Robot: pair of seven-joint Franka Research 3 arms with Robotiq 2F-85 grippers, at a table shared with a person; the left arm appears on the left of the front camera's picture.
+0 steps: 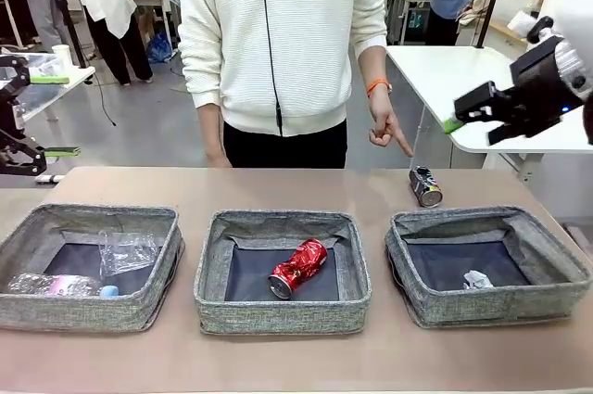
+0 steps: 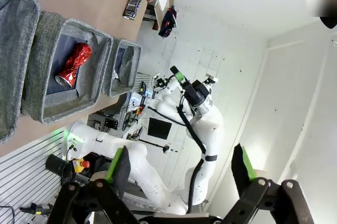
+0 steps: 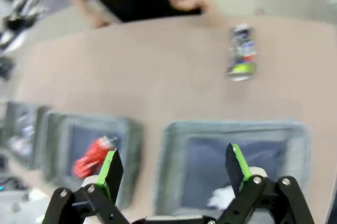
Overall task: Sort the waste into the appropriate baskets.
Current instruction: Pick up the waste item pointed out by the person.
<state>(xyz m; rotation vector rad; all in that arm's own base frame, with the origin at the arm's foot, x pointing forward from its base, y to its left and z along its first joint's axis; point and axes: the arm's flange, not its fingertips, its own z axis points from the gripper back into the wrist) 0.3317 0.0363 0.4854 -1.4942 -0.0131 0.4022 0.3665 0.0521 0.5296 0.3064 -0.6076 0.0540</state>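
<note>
No text, brand, number or sign can be read anywhere. The dark blue-black can (image 1: 425,186) lying on the desk (image 1: 278,185) carries light markings, but they are too small in the front view and too blurred in the right wrist view to make out. The crushed red can (image 1: 298,268) shows white patches that do not resolve into letters. The bottle's pink label (image 1: 65,285) is illegible too.

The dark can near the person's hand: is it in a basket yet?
Out. The dark can lies on the bare table, behind the right basket.
</note>
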